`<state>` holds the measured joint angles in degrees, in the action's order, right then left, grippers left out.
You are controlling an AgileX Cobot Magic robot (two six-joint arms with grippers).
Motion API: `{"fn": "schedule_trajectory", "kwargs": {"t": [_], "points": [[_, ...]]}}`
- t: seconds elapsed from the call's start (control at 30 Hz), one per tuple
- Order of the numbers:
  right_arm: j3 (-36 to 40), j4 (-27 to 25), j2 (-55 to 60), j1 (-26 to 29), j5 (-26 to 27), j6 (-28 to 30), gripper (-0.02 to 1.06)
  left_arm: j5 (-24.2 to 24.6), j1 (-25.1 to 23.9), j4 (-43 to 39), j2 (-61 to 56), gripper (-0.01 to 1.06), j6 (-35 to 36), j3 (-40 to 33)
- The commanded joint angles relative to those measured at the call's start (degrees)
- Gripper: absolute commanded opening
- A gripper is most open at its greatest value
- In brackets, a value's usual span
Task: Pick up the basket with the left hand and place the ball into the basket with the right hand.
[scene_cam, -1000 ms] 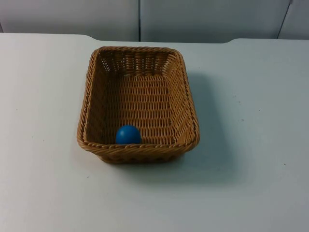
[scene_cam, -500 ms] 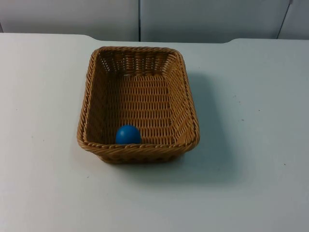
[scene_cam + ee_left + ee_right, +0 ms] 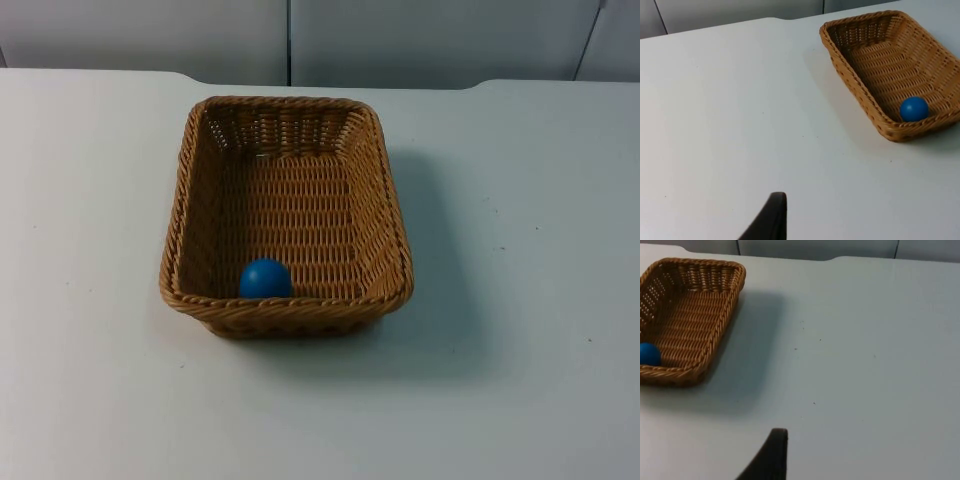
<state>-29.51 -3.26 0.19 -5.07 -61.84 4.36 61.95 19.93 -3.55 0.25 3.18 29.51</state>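
Already, blue ball lies inside basket.

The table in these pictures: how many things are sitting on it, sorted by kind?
Wicker basket: 1, standing on the white table.
Blue ball: 1, lying inside the basket against its near wall.
Total: 2 things.

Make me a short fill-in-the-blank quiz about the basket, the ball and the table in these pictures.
1. The blue ball lies ____ the wicker basket.
2. The basket stands on the ____ table.
3. The ball's colour is ____.
4. The ball rests against the basket's wall ____ from the grey partition wall.

Missing words: inside; white; blue; farthest
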Motion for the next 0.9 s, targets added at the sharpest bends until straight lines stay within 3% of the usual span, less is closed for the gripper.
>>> {"fn": "schedule_trajectory", "kwargs": {"t": [0.0, 0.3, 0.47, 0.6, 0.63, 0.73, 0.87], "points": [[0.2, 0.1, -0.2, -0.2, 0.0, -1.0, 1.04, -0.1, 0.2, 0.3, -0.3, 1.05, 0.2, -0.1], [0.2, -0.1, -0.2, -0.1, 0.0, -1.4, 1.04, -0.1, 0.2, 0.3, -0.3, 1.05, 0.2, -0.1], [0.2, -0.2, -0.2, 1.5, 0.0, -1.4, 1.04, -0.1, -2.6, 0.2, -0.3, 1.05, 0.2, -0.1], [0.2, -0.2, -0.2, 4.6, 0.0, -1.4, 1.04, -0.1, -10.3, 0.2, -0.3, 1.05, 0.2, -0.1], [0.2, -0.2, -0.2, 4.6, 0.0, -1.4, 1.04, -0.1, -10.3, 0.2, -0.3, 1.05, 0.2, -0.1], [0.2, -0.2, -0.2, 6.4, 0.0, -1.4, 1.04, -0.1, -17.3, 0.2, -0.3, 1.05, 0.2, -0.1], [0.2, -0.1, -0.2, 6.5, 0.0, -1.4, 1.04, -0.1, -20.4, 0.2, -0.3, 1.05, 0.2, -0.1]]}}
